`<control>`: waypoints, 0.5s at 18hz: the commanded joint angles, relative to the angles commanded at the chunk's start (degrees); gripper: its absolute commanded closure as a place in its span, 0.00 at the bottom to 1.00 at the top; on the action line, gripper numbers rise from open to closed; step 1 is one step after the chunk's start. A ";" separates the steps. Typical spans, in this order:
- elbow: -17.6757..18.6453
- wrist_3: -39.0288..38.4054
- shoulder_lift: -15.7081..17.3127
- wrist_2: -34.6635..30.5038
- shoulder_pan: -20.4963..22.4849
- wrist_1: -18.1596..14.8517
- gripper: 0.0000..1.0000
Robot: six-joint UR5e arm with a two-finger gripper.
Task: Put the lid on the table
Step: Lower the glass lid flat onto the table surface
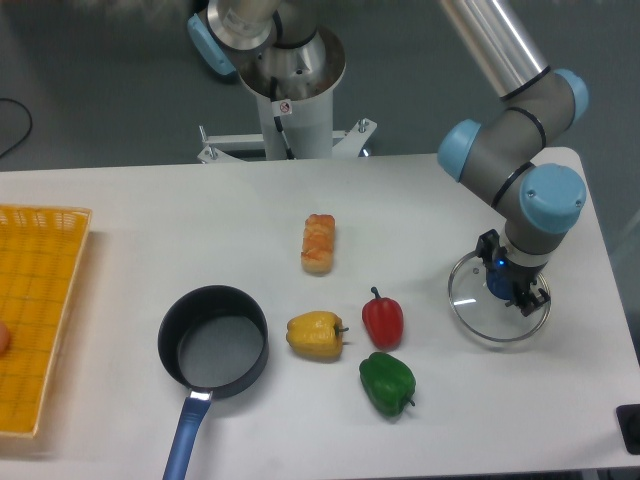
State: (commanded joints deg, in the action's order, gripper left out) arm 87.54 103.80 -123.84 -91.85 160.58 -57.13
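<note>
UR5e arm at a lab table, right side: the gripper (515, 288) points straight down w/ the lid (499, 300) directly beneath it, fingers pinched on the blue centre knob, so the claw is closed on the lid, not free. Key relation here: the disc lies flat and level under the wrist, low over or already on the table (150, 220), near its right edge; contact can't be confirmed from this angle, since clear glass shows white tabletop through it and gives little shadow. Being round, the lid has no long axis, so approach direction matters little; only the vertical gap counts. My read: the task is near its end, w/ letting go of the knob and lifting straight up being what's left, provided the rim is seated. Materials: transparent glass w/ thin metal rim, hard and brittle, likely to slide on the smooth white surface if nudged. Well apart to the left: a glossy red pepper (383, 320), green pepper (387, 383), yellow pepper (315, 334), a bread roll (318, 242), a matte black pot (213, 342) w/ blue handle, and a yellow mesh tray (40, 310) at the far left edge.
</note>
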 joint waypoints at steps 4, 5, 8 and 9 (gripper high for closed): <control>-0.09 0.00 -0.26 0.00 0.00 0.18 0.44; -0.09 0.09 -0.44 0.00 0.00 0.44 0.44; -0.09 0.00 -0.88 0.00 0.00 1.14 0.44; -0.09 0.00 -1.05 0.00 0.00 1.32 0.44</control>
State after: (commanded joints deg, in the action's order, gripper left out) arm 87.45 103.80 -124.89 -91.85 160.58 -55.81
